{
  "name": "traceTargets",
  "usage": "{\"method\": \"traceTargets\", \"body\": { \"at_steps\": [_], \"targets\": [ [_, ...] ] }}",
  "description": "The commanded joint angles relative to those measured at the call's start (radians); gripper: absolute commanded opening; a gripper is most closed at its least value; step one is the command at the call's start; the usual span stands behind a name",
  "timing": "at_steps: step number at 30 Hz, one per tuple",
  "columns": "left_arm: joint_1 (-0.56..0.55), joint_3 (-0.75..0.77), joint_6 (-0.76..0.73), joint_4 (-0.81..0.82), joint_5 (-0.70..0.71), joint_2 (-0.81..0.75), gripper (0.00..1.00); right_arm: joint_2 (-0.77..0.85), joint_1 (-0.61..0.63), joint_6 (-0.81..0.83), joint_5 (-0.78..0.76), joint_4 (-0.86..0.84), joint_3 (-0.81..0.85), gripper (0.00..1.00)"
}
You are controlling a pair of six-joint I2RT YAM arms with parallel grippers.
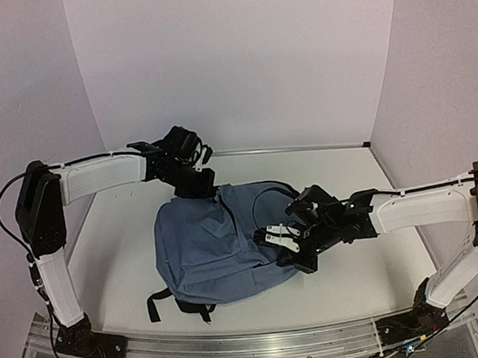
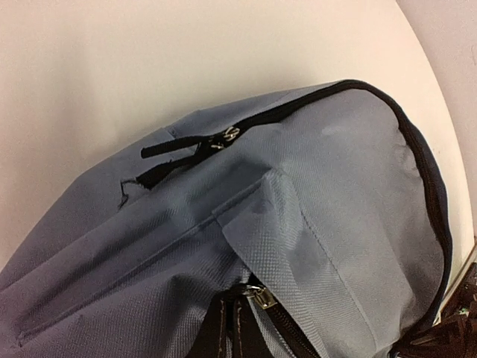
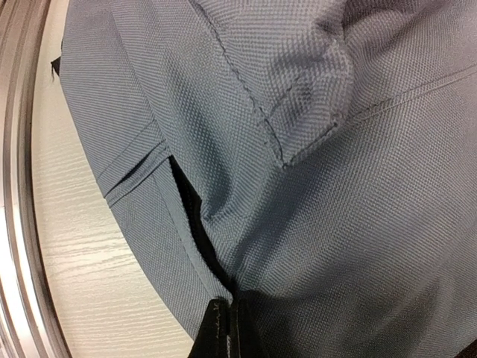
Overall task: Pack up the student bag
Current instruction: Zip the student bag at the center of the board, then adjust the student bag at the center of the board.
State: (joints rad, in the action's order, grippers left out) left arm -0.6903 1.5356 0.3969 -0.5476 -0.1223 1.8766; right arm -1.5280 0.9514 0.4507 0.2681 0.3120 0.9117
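Observation:
The slate-blue student bag (image 1: 215,244) lies flat in the middle of the table. My left gripper (image 1: 198,187) is at its far top edge. In the left wrist view this gripper (image 2: 235,317) is shut, its dark fingers (image 2: 220,332) pinching the black pull tab of a silver zipper slider (image 2: 262,297). My right gripper (image 1: 296,259) is at the bag's right edge. In the right wrist view it (image 3: 229,324) is shut on a fold of bag cloth (image 3: 358,224) where a black zipper seam (image 3: 190,216) runs down into the fingers.
Black straps (image 1: 158,303) trail off the bag's near left corner. A second zipper with a black pull (image 2: 223,138) curves over the bag's top. White table (image 1: 348,178) surrounds the bag; a metal rail (image 3: 19,186) runs along its near edge.

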Motion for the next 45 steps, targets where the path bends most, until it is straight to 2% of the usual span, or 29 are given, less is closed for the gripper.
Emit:
{"method": "traceTargets", "body": {
  "at_steps": [1, 14, 17, 18, 21, 23, 25, 27, 32, 36, 40, 45],
  "targets": [
    [0.069, 0.115, -0.033, 0.072, 0.063, 0.054, 0.00, 0.003, 0.032, 0.002, 0.008, 0.215, -0.057, 0.00],
    [0.160, 0.375, -0.051, -0.015, 0.053, 0.273, 0.00, 0.014, 0.081, -0.012, 0.011, 0.216, -0.079, 0.00],
    [0.161, 0.388, -0.056, -0.018, -0.034, 0.266, 0.00, 0.018, 0.082, -0.037, 0.028, 0.216, -0.051, 0.00],
    [0.161, 0.378, -0.051, -0.013, -0.076, 0.246, 0.04, 0.021, 0.083, -0.051, 0.032, 0.218, -0.030, 0.03],
    [0.159, 0.279, -0.012, 0.045, -0.162, 0.131, 0.32, 0.041, 0.082, -0.088, 0.005, 0.226, 0.058, 0.28],
    [0.158, 0.190, 0.015, 0.065, -0.157, 0.043, 0.51, 0.061, 0.074, -0.103, -0.021, 0.233, 0.116, 0.39],
    [0.157, 0.113, 0.042, 0.065, -0.139, -0.057, 0.65, 0.067, 0.040, -0.127, -0.015, 0.261, 0.185, 0.47],
    [0.153, 0.038, 0.066, 0.054, -0.117, -0.134, 0.77, 0.051, -0.014, -0.146, 0.009, 0.298, 0.269, 0.55],
    [0.144, -0.196, 0.184, 0.022, -0.049, -0.350, 0.96, -0.052, -0.245, -0.210, 0.145, 0.382, 0.482, 0.81],
    [0.133, -0.391, 0.301, 0.010, 0.005, -0.535, 1.00, -0.173, -0.373, -0.216, 0.142, 0.393, 0.594, 0.91],
    [0.095, -0.540, 0.411, -0.005, 0.043, -0.675, 1.00, -0.321, -0.436, -0.242, 0.145, 0.395, 0.716, 0.92],
    [-0.006, -0.653, 0.546, -0.030, 0.094, -0.744, 1.00, -0.475, -0.441, -0.258, 0.178, 0.396, 0.837, 0.91]
  ]
}}
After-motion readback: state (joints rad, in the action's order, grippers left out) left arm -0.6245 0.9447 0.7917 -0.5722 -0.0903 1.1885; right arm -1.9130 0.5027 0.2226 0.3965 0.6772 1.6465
